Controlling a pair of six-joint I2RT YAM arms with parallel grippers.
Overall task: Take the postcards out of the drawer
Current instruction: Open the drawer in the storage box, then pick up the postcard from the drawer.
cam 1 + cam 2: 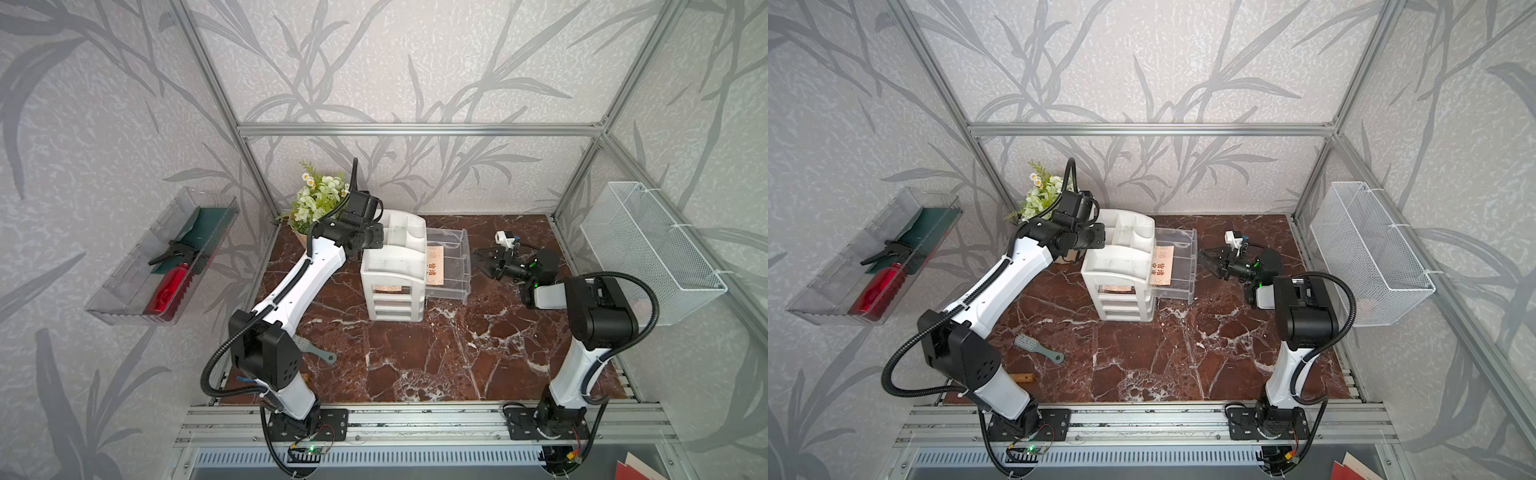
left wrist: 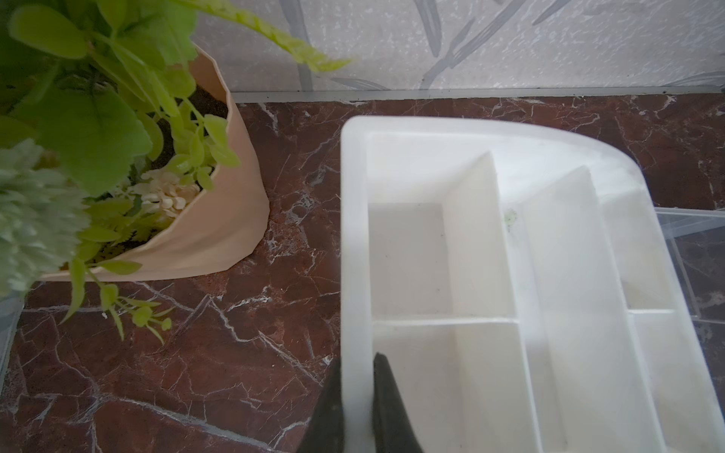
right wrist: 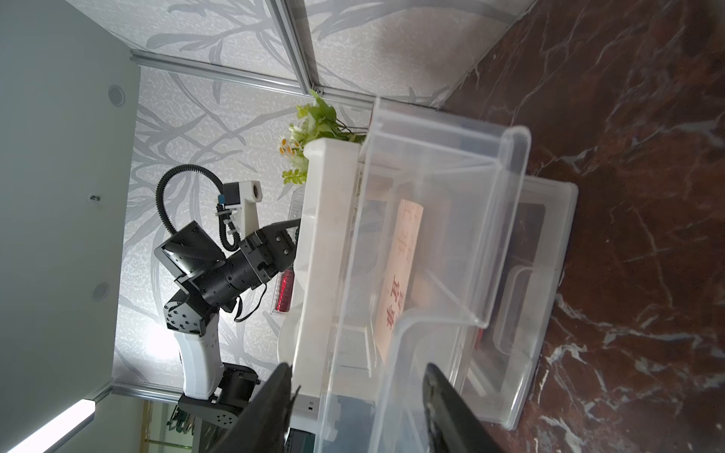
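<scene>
Your postcard (image 1: pixel 435 266) is cream with red print. It stands tilted inside the clear drawer (image 1: pixel 453 249), close to where the drawer comes out of the white organizer (image 1: pixel 392 266). The drawer is pulled out to the right. A bit of a second card (image 1: pixel 386 287) shows through the near side of the organizer, lower down.

Your right gripper (image 1: pixel 478 262) is just to the right of the drawer. Its jaws are partly open and hold nothing. The clear front wall of the drawer stands between it and the postcard.

Your left gripper (image 2: pixel 357 359) is pinched tight on the left rim of the organizer.

A plant in a tan pot (image 1: pixel 318 199) sits at the far left, just beside the organizer and your left arm. A grey-green brush (image 1: pixel 1038 349) lies on the brown marble table (image 1: pixel 415 353), near and to the left, well apart from the drawer.

A white wire basket (image 1: pixel 648 249) hangs on the right wall. A clear tray (image 1: pixel 137 266) on the left wall holds a red bottle (image 1: pixel 168 291).
</scene>
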